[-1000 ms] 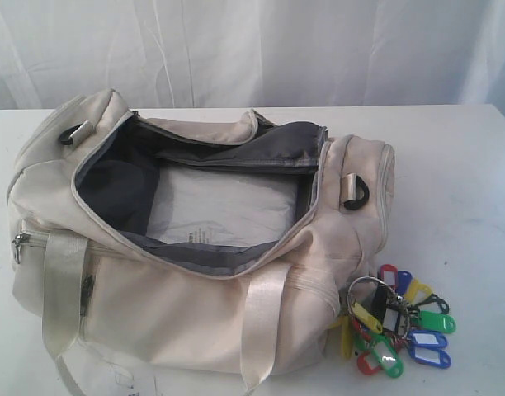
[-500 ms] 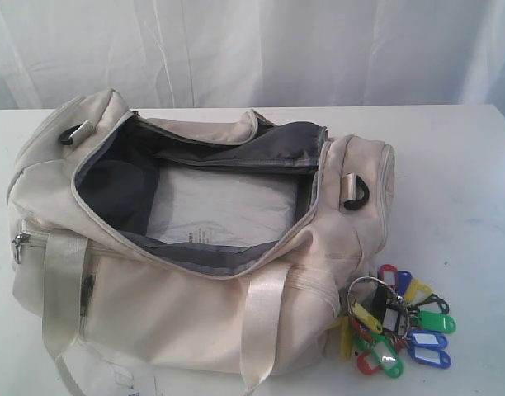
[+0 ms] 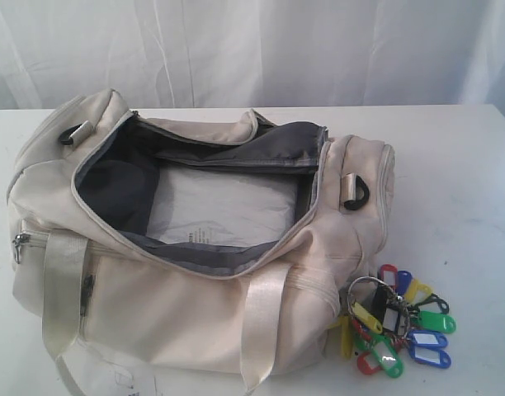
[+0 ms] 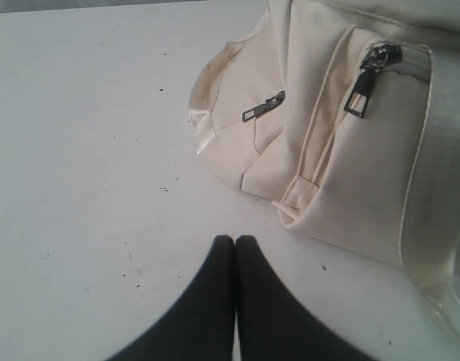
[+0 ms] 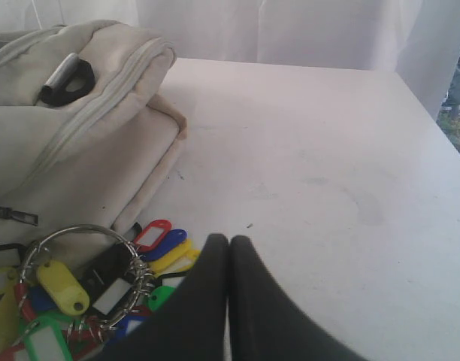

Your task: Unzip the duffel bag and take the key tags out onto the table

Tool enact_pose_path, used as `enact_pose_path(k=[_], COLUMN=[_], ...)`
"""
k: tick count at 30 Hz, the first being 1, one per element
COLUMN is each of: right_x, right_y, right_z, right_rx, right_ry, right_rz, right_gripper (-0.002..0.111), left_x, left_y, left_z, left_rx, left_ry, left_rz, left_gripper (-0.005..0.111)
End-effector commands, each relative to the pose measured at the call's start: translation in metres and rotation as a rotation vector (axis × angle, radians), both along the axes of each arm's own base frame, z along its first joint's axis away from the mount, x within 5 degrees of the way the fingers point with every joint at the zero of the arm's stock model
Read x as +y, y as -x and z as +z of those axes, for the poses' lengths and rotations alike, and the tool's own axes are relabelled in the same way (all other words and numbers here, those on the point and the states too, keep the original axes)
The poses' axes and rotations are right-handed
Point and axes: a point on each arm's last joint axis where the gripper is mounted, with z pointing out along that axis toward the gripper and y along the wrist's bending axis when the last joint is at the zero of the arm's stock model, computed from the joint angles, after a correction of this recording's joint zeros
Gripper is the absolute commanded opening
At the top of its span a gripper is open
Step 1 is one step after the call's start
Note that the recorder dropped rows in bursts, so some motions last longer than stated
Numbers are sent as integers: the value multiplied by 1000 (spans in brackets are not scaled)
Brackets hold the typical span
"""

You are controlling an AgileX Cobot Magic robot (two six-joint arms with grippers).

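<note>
The cream duffel bag lies on the white table with its top zipper wide open, showing dark grey lining and a pale sheet inside. The key tags, a colourful bunch on a metal ring, rest on the table by the bag's right end, also seen as the key tags in the right wrist view. My right gripper is shut and empty just beside them. My left gripper is shut and empty above bare table, a short way from the duffel bag. Neither arm shows in the exterior view.
A white curtain hangs behind the table's far edge. Black D-rings stick up at the bag's ends. A webbing handle drapes over the bag's near side. The table's right edge is well away from the right gripper.
</note>
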Motion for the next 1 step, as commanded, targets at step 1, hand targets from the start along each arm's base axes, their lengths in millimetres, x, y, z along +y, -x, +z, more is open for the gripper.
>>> enact_pose_path(k=[1], right_x=[0], right_y=[0], right_z=[-1], right_rx=[-5], right_ry=[12], right_rz=[-1], right_gripper=[0], left_x=[0], left_y=[0], left_z=[0], left_rx=[-6], left_ry=[8], left_rz=[1], left_gripper=[0])
